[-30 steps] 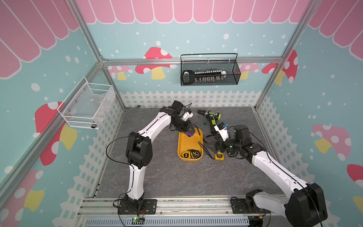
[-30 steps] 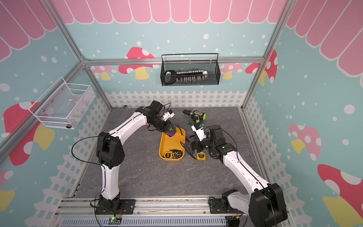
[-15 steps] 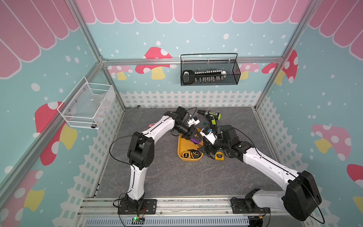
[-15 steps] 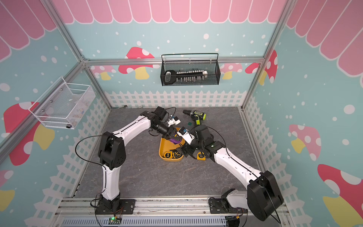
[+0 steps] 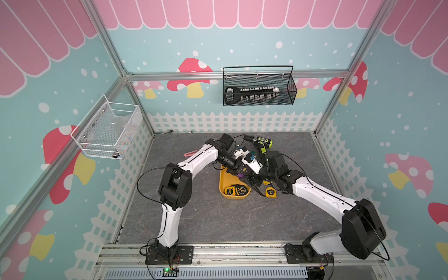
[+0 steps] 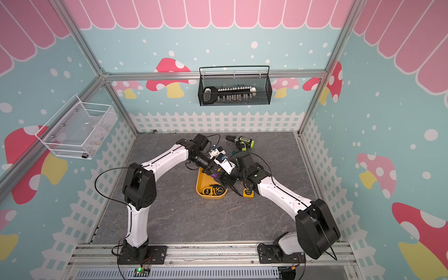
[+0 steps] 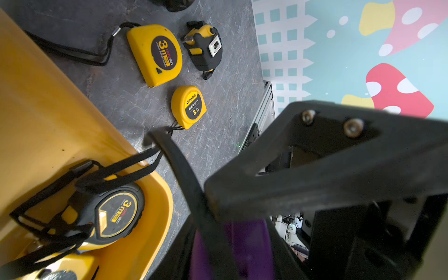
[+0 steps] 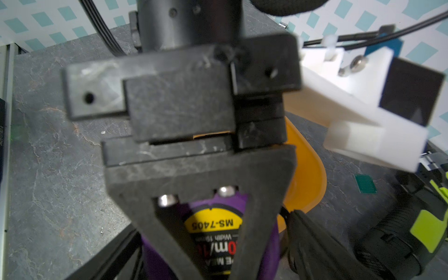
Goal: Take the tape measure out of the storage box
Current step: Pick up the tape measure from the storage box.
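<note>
purple tape [image 5: 240, 175] pinched by left gripper [image 5: 238, 172] above box [image 5: 223, 180], 1 o'clock corner. right gripper [image 5: 250, 180] spread around it, contact unclear. best closed squarely on its free edges before any left release; then carried out toward 3 o'clock.

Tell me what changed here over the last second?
The right gripper swung in from beside the box to meet the left gripper, its open jaws now either side of the purple tape. The left gripper, shut on that tape throughout, carried it a little along the box toward the robot's base. The box's two tapes, the floor tape and the drill stayed put.
</note>
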